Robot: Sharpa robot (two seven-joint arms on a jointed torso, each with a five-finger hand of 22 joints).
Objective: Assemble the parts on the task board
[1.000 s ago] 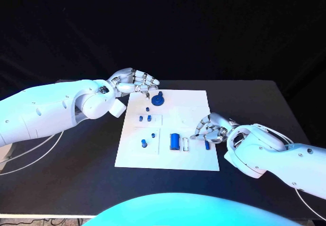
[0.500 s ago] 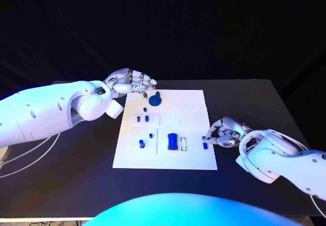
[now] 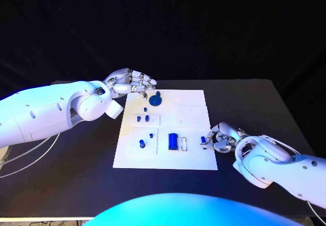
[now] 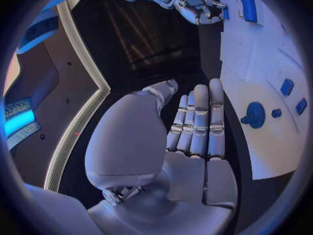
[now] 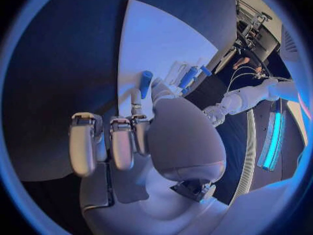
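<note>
Head view: my board (image 3: 193, 101) is the landmark, a white plate mid-table (image 3: 272, 99).
Right hand: my right hand (image 3: 218, 138) sits at the board's right edge, fingers curled, pinching a small blue peg (image 3: 202, 139) between thumb and fingertip; the right wrist view shows that peg (image 5: 145, 82) upright over the board (image 5: 150, 36).
Left hand: my left hand (image 3: 131, 82) hovers off the board's far left corner, fingers (image 4: 199, 120) straight and pressed together, holding nothing.
Disc: a blue round part (image 3: 156, 99) stands on the board near that corner, just beside my left fingertips.
Cylinder: a blue cylinder (image 3: 173, 140) lies on the board's near half, left of the peg.
</note>
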